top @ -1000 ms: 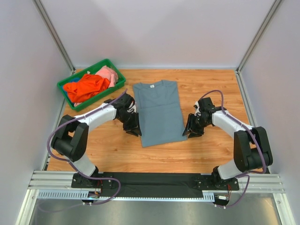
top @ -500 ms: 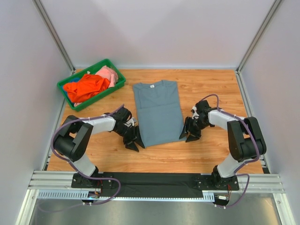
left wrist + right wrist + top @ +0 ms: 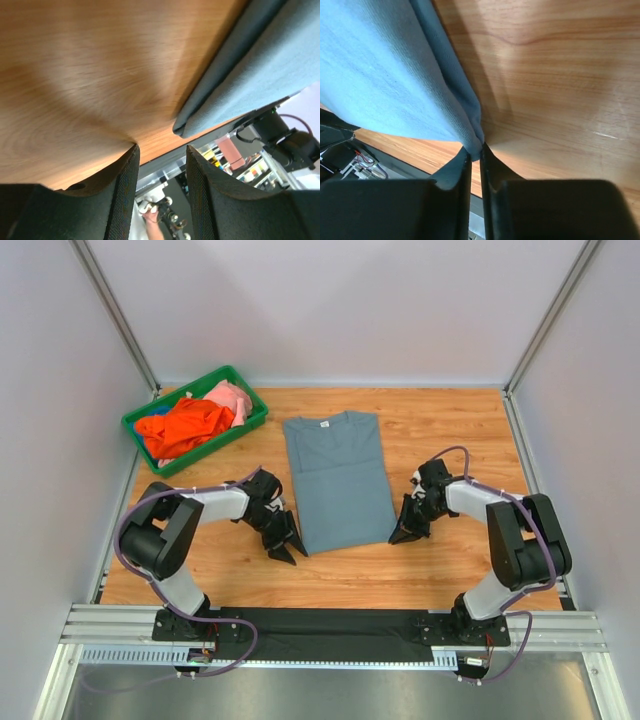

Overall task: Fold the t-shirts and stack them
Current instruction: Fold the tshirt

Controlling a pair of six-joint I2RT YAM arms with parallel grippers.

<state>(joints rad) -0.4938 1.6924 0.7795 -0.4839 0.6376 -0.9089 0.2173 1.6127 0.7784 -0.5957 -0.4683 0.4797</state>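
Note:
A slate grey-blue t-shirt [image 3: 340,480], folded into a long strip with its white neck label at the far end, lies flat mid-table. My right gripper [image 3: 400,536] is at its near right corner. In the right wrist view the right gripper [image 3: 476,151] is shut on that corner of the t-shirt [image 3: 385,70]. My left gripper [image 3: 286,549] sits low by the near left corner. In the left wrist view the left gripper [image 3: 161,150] is open with nothing between its fingers, and the t-shirt corner [image 3: 192,126] lies just beyond the tips. An orange t-shirt [image 3: 180,427] and a pink t-shirt [image 3: 232,397] are bunched in the bin.
A green plastic bin [image 3: 214,443] stands at the table's far left corner. The wooden table [image 3: 450,430] is enclosed by pale walls and metal posts. The black base rail [image 3: 330,625] runs along the near edge.
The right gripper has closed on the grey-blue t-shirt's near right corner. The left gripper slid toward the near left corner and opened wider.

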